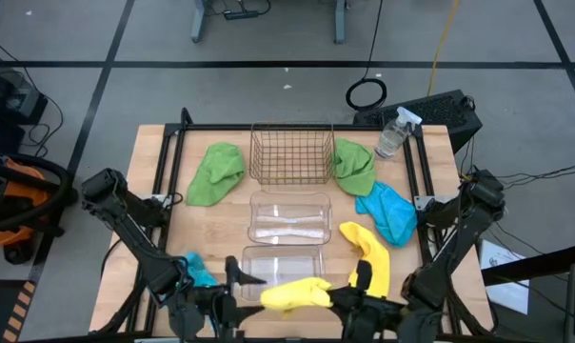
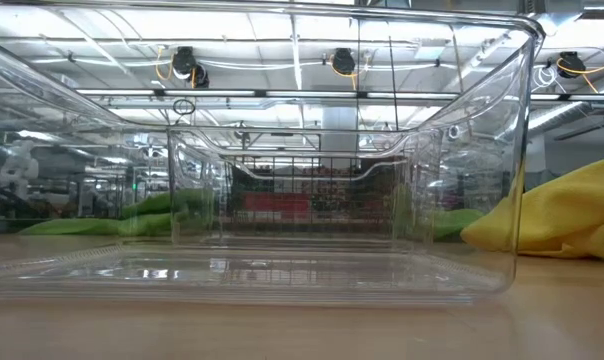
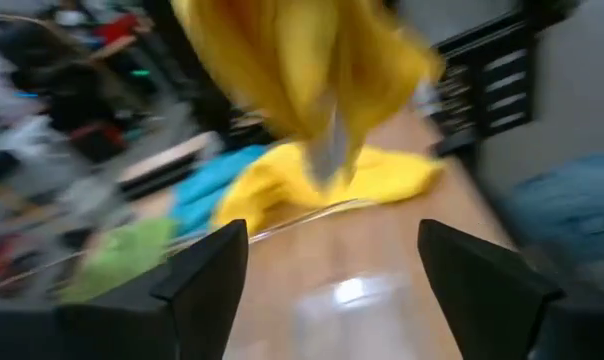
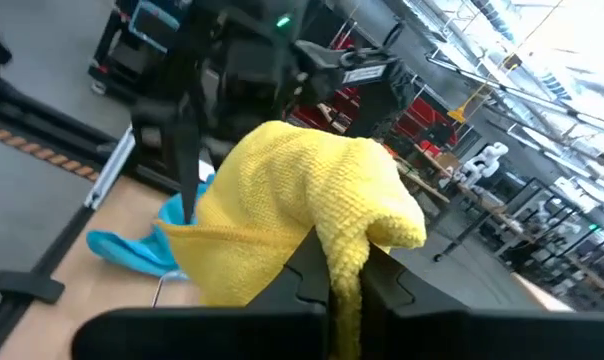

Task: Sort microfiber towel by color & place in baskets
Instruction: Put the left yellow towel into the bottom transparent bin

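While a crumpled yellow microfiber towel [image 1: 295, 294] is held high above the near part of the wooden table [image 1: 221, 229], the right gripper [image 4: 334, 282] is seen clamped shut on a fold of it, as the right wrist view shows the cloth bunched over the closed fingers. Facing it from the other side, the left gripper [image 3: 327, 265] is spread open, with its two dark fingers [image 3: 207, 275] apart and nothing between them; in the left wrist view the yellow cloth hangs in front of it.

Three containers are lined up down the middle of the table. Farthest away is a copper-coloured wire mesh basket [image 1: 290, 152]. Next comes a clear plastic rectangular basket [image 1: 288, 216], and nearest is a second clear plastic basket [image 1: 282, 267], just beyond the held towel. No cloth can be seen in any of the three.

A second yellow towel [image 1: 368, 252] is laid on the table to the right of the clear baskets. Beside it, farther back, a sky blue towel [image 1: 387, 211] is spread. One bright green towel [image 1: 217, 172] is laid left of the wire basket, and another green towel [image 1: 354, 165] touches its right side. A second sky blue towel [image 1: 198, 270] is partly hidden by the left arm near the front left. A clear spray bottle [image 1: 393, 132] is standing at the far right corner.
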